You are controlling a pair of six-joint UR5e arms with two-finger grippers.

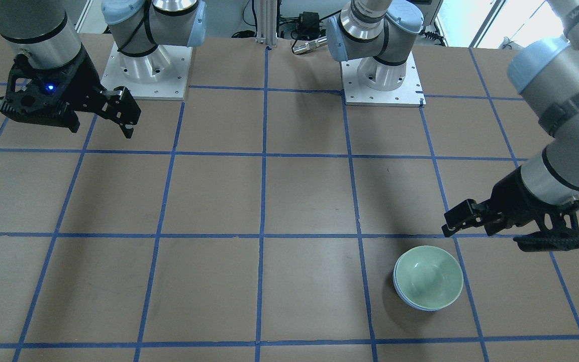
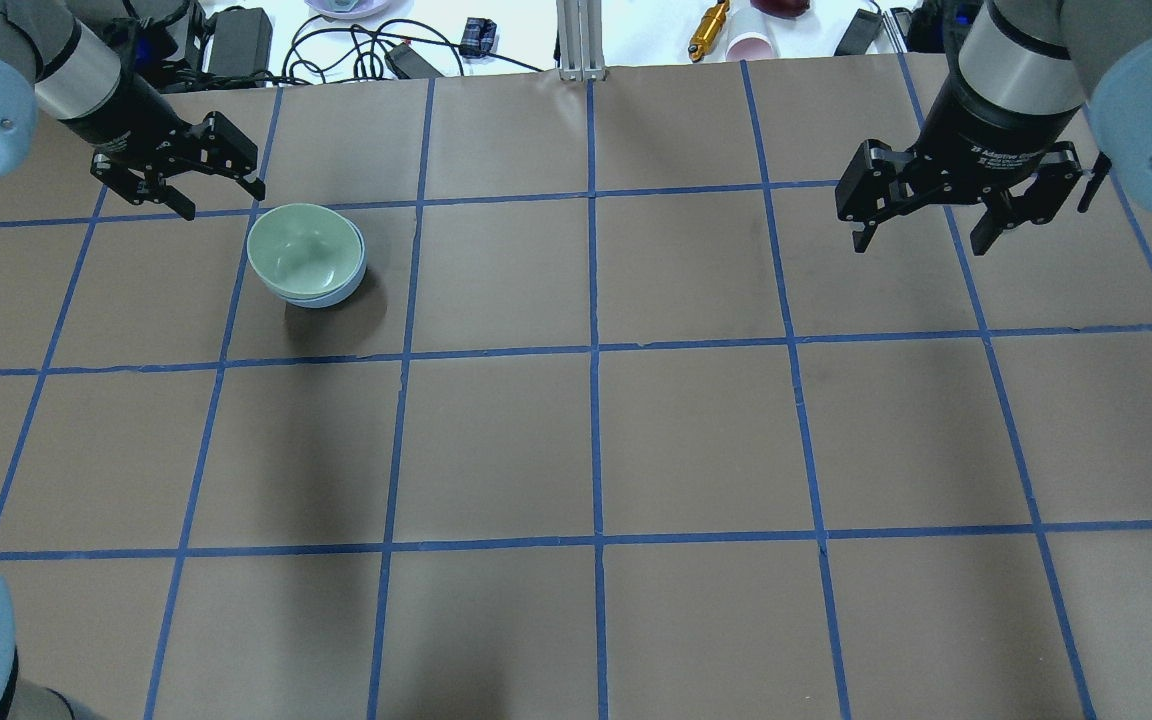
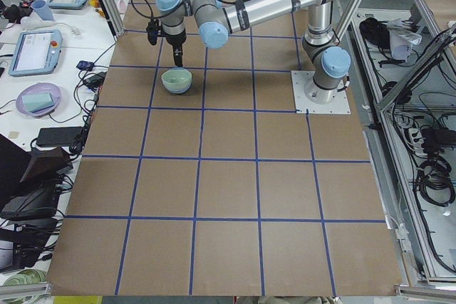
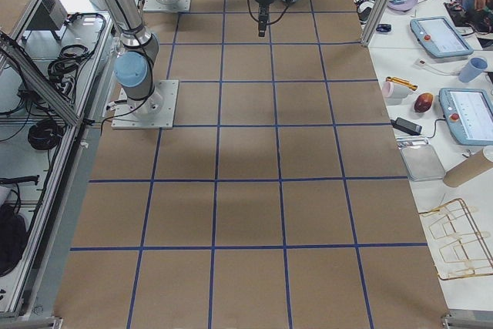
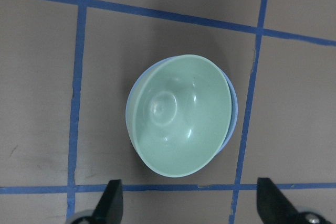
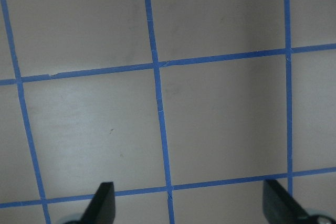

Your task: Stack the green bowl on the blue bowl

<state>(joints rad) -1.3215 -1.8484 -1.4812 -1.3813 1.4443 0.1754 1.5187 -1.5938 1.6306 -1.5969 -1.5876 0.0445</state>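
Bowls sit nested on the table (image 2: 696,440): the green bowl (image 2: 304,250) rests inside the blue bowl (image 2: 336,296). Just beside them hovers the left gripper (image 2: 222,200), fingers spread and empty. Well apart, the right gripper (image 2: 921,245) hangs with fingers spread too.

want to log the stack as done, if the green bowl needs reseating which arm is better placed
Left. Its open end effector hovers beside the green bowl nested in the blue bowl, and its wrist camera looks down on both. The right end effector, also open, is far across the table.
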